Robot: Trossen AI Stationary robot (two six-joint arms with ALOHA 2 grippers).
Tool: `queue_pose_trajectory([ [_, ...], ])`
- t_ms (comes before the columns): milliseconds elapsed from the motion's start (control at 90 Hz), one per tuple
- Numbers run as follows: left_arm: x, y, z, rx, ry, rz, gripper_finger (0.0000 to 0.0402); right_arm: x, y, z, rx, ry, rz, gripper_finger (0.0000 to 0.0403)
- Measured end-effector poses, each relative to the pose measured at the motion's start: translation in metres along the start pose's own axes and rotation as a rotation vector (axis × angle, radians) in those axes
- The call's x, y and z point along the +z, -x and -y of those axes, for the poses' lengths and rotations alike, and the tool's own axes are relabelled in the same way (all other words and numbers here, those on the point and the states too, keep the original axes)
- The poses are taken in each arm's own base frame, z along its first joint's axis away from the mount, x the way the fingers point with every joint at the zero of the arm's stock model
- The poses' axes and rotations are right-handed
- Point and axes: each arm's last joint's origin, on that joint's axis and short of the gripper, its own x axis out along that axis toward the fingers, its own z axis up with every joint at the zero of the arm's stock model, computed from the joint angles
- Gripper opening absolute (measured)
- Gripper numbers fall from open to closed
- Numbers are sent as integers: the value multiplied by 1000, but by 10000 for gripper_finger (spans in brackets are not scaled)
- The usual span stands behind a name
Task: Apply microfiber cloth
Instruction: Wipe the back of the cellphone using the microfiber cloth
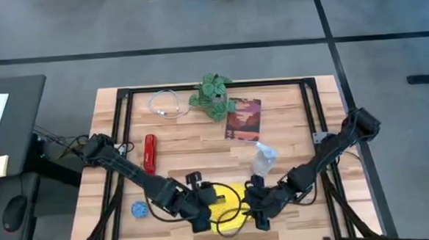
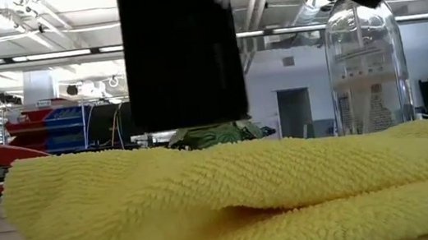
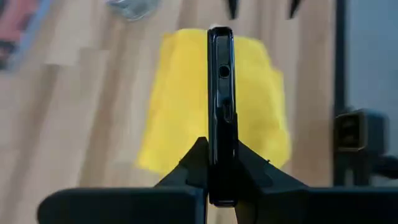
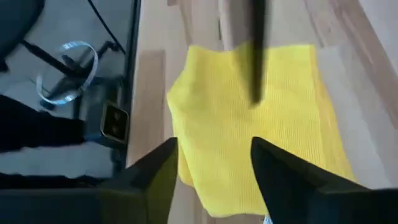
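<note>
The microfiber cloth [image 1: 230, 206] lies folded at the table's [image 1: 289, 131] front edge, near its middle. The left gripper [image 3: 222, 163] is clamped on a black smartphone [image 3: 221, 93], held edge-on above the cloth. The right gripper [image 4: 214, 163] hangs over the cloth, fingers spread, empty. Judged step: bringing phone and cloth together; next, the cloth must be grasped. A clear bottle [image 2: 365, 67] stands behind; contents cannot be told.
</note>
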Motion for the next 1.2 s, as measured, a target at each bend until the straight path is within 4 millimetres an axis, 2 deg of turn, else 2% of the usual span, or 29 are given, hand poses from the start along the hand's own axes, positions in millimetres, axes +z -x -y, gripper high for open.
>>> queue_pose_trajectory([
  [211, -5, 3, 7, 25, -58, 17, 13, -4, -10, -2, -7, 2, 8, 201],
  [389, -6, 2, 7, 28, -62, 16, 13, -2, -11, 0, -13, 20, 10, 194],
  [456, -3, 0, 5, 13, 18, 2, 13, -1, -12, 3, -24, 54, 8, 194],
  [600, 4, -7, -6, -68, 304, -101, 13, 3, -14, 10, -42, 140, 11, 194],
  [722, 8, -10, -12, -58, 399, -105, 13, 3, -14, 12, -54, 192, -9, 194],
  [867, 10, -17, -18, -91, 443, -148, 13, -11, -16, 11, -82, 103, -76, 192],
  [1067, 1, -35, -18, -111, 501, -158, 13, -47, -25, -4, -55, 36, -100, 180],
  [1200, -6, -45, -12, -127, 532, -149, 13, -62, -35, -7, -95, -207, -127, 170],
])
